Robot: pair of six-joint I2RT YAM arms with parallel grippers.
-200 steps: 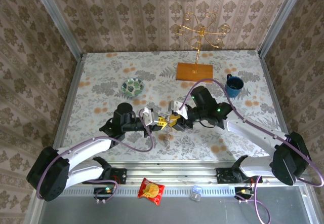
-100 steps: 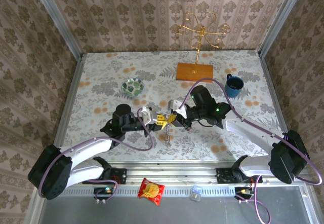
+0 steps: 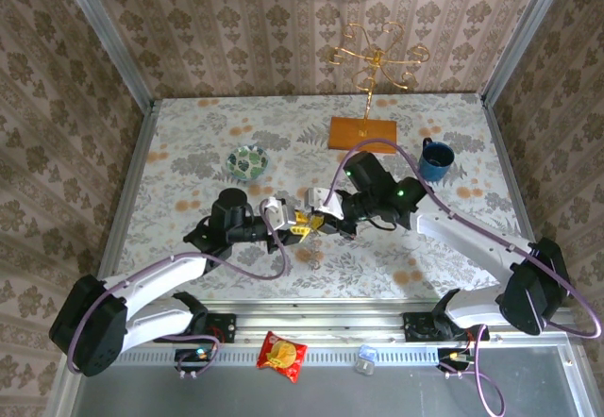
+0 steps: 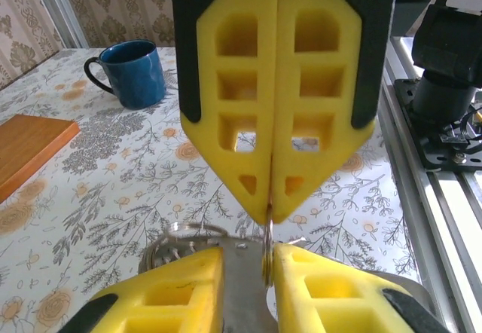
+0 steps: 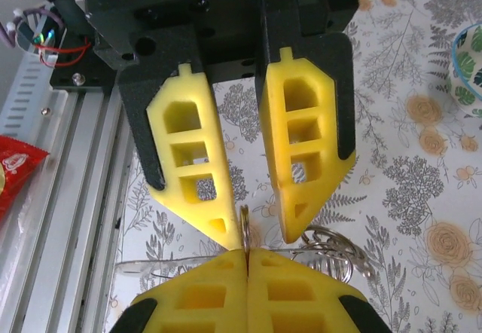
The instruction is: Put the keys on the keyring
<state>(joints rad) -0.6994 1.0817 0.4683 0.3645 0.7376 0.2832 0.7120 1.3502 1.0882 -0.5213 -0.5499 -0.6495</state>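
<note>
**Tip to tip:** 2 end effectors are facing each other above the middle of the flower-patterned table [image 3: 179, 167].

The right end effector [image 4: 269, 211] is pinching with its yellow pads pressed together. The thin metal keyring [image 5: 245, 226] is standing edge-on out of its tips.

The left end effector [image 5: 257, 235] is holding its pads a little apart and straddling that ring. Seen from its own wrist, a flat silver key [image 4: 242, 299] is showing through the gap between the pads. It is not clamped there, but lying beyond the pads.

More silvery wire loops [image 5: 327, 252] are hanging just beside the ring, below the left end effector's tips.

The key is lying crosswise to the ring. Its long axis is running crosswise to the fingers, beneath the tips. The ring's plane is lying across that line, just beside the key's edge.

Both arms are at the work, the left open around the ring and the right steadying the ring. The coming move is therefore likely turning on the left end effector closing on the ring. A sideways slip could be twisting the ring out of the pinch.

A blue mug [image 4: 132, 73] is standing well apart.
</note>
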